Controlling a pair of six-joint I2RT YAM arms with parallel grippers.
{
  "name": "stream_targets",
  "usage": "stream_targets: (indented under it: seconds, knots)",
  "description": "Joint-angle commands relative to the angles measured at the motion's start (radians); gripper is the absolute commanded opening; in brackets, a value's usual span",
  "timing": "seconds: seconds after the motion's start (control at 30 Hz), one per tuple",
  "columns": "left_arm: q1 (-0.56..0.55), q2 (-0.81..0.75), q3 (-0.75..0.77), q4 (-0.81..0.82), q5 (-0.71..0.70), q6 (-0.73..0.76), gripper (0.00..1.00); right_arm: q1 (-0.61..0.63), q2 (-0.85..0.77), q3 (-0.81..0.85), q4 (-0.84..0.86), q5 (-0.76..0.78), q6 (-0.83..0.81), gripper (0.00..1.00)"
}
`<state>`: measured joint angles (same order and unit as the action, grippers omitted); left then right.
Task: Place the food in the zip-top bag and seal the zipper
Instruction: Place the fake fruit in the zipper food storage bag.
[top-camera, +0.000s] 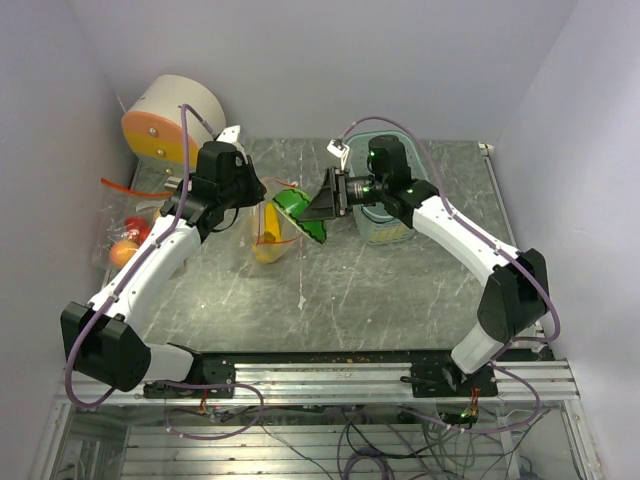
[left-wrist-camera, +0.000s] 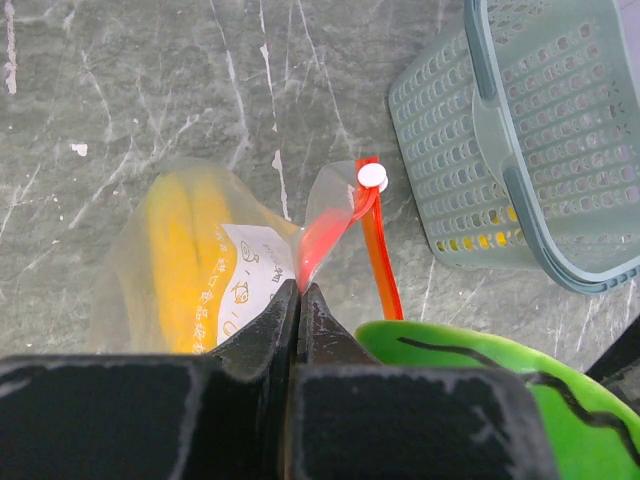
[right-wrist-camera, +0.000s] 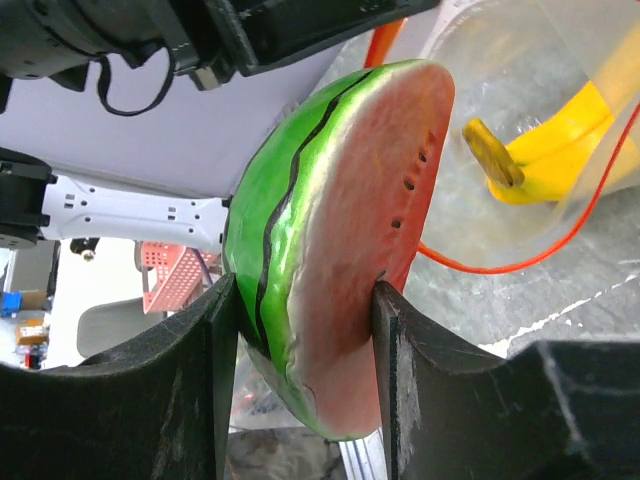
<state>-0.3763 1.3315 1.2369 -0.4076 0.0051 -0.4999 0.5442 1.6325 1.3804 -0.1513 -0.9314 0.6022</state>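
My right gripper (right-wrist-camera: 300, 310) is shut on the watermelon slice (right-wrist-camera: 340, 230), green rind left, pink face right, held at the mouth of the clear zip-top bag (right-wrist-camera: 530, 130). A yellow banana (right-wrist-camera: 560, 140) lies inside the bag. In the top view the slice (top-camera: 300, 213) sits just right of the bag (top-camera: 270, 235). My left gripper (left-wrist-camera: 298, 290) is shut on the bag's orange-red zipper edge (left-wrist-camera: 325, 235), lifting it; the white slider (left-wrist-camera: 372, 177) shows on the strip. The banana (left-wrist-camera: 185, 260) shows through the film.
The pale blue latticed basket (left-wrist-camera: 520, 150) stands right of the bag, with something yellow showing through its wall. Peaches and a red piece (top-camera: 128, 240) lie in a second bag at the far left. A round cream-and-orange object (top-camera: 170, 118) stands at the back left.
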Motion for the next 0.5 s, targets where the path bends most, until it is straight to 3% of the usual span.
stream_targets:
  seconds: [0.0, 0.2, 0.33, 0.47]
  knots:
    - [0.005, -0.032, -0.003, 0.052, 0.021, 0.005, 0.07, -0.004, 0.056, 0.085, -0.156, 0.023, -0.054, 0.00]
    - [0.005, -0.041, -0.010, 0.057, 0.030, 0.001, 0.07, -0.002, 0.191, 0.201, -0.135, 0.081, 0.048, 0.00]
    - [0.005, -0.052, -0.020, 0.063, 0.037, -0.001, 0.07, 0.003, 0.275, 0.304, -0.250, 0.143, 0.040, 0.00]
    - [0.005, -0.057, -0.032, 0.071, 0.039, -0.007, 0.07, 0.012, 0.328, 0.385, -0.293, 0.214, 0.063, 0.11]
